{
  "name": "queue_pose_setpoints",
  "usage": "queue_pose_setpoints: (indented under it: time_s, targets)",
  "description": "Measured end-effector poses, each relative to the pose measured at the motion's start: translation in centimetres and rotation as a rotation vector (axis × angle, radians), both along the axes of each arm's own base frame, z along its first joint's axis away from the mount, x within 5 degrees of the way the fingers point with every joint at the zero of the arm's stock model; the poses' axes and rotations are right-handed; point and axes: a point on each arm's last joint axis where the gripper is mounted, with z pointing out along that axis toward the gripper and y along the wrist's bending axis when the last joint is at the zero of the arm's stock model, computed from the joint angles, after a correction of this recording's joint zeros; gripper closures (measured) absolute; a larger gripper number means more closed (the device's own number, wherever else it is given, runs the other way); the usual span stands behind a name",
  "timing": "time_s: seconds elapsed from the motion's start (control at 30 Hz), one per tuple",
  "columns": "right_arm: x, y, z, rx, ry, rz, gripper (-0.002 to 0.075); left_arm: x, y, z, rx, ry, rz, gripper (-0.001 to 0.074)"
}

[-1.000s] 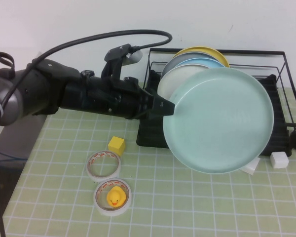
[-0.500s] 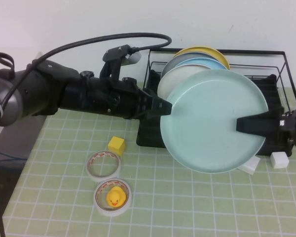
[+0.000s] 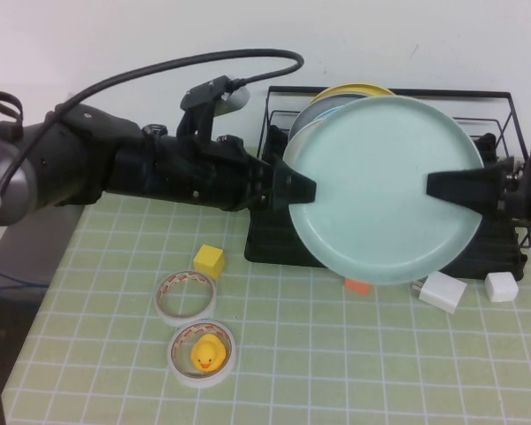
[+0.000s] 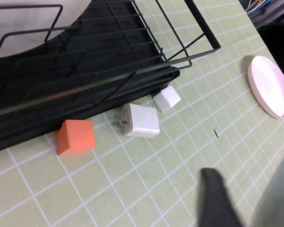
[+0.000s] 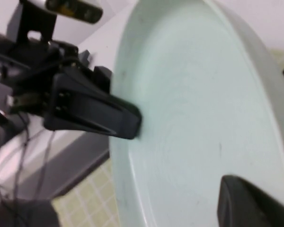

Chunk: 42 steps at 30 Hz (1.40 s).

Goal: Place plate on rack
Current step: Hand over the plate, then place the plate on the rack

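Observation:
The pale mint-green plate (image 3: 380, 186) is held upright on edge in front of the black wire rack (image 3: 504, 133), off the table. My left gripper (image 3: 299, 188) is opening at its left rim. My right gripper (image 3: 434, 186) has come in from the right and is shut on the right rim, one finger (image 5: 241, 203) lying on the plate's face (image 5: 189, 118). In the left wrist view one finger (image 4: 217, 198) and the plate's edge (image 4: 279, 198) show above the mat, with the rack (image 4: 85, 56) beyond.
A yellow plate (image 3: 358, 89) and other plates stand in the rack's back slots. On the mat are an orange cube (image 3: 357, 285), a white charger (image 3: 442, 292), a white cube (image 3: 501, 286), a yellow cube (image 3: 209, 260), two tape rolls (image 3: 186, 296) and a duck (image 3: 205, 353). A pink plate (image 4: 270, 85) lies off to the side.
My right gripper came in from the right and onto the plate's right rim. The plate then shifted toward the rack, uncovering the orange cube and charger.

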Motion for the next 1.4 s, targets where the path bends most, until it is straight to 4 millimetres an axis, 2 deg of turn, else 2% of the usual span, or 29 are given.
queue_pose_setpoints:
  time_s: [0.1,0.23,0.3,0.4,0.47,0.53,0.63,0.73,0.8,0.97,1.17,1.3,1.4]
  targets:
    - [0.9,-0.1,0.2,-0.057,-0.089,0.015,0.06,0.1,0.9,0.7,0.004,-0.017,0.018,0.0328]
    - [2.8,-0.6,0.6,-0.181,-0.222,-0.022,0.06,0.6,3.8,2.3,0.0,-0.022,0.093,0.0314]
    - [3.9,-0.9,1.0,-0.238,-0.283,-0.045,0.06,0.6,5.6,3.3,0.0,-0.021,0.126,0.0344]
    - [5.6,-1.2,2.4,-0.292,-0.396,-0.054,0.0601,0.1,8.3,4.6,0.024,-0.008,0.151,0.045]
    - [6.7,-1.2,3.3,-0.303,-0.451,-0.055,0.0601,-0.5,10.1,5.3,0.058,0.005,0.16,0.0577]
    - [7.8,-1.3,4.3,-0.303,-0.516,-0.062,0.0601,-1.2,11.5,5.8,0.097,0.014,0.153,0.0668]
    - [9.3,-1.4,5.1,-0.316,-0.599,-0.069,0.0601,-2.8,13.0,6.5,0.138,0.027,0.166,0.0715]
    - [10.6,-1.4,5.2,-0.335,-0.654,-0.063,0.0601,-4.6,14.1,6.9,0.169,0.02,0.222,0.0729]
    - [11.5,-1.4,4.8,-0.334,-0.662,-0.057,0.0601,-6.0,14.8,7.3,0.198,-0.017,0.271,0.0731]
    - [13.3,-1.1,3.5,-0.28,-0.692,0.006,0.0601,-11.2,15.7,8.8,0.235,-0.17,0.398,0.0735]
    - [16.7,-1.1,0.2,-0.258,-0.694,0.029,0.0601,-17.1,16.1,9.1,0.281,-0.303,0.441,0.0736]
    - [18.5,-1.2,-2.1,-0.258,-0.693,0.031,0.0601,-19.5,16.1,8.5,0.309,-0.334,0.436,0.0736]
    - [19.2,-1.1,-3.4,-0.262,-0.696,0.041,0.0601,-20.3,16.2,7.9,0.328,-0.339,0.435,0.0736]
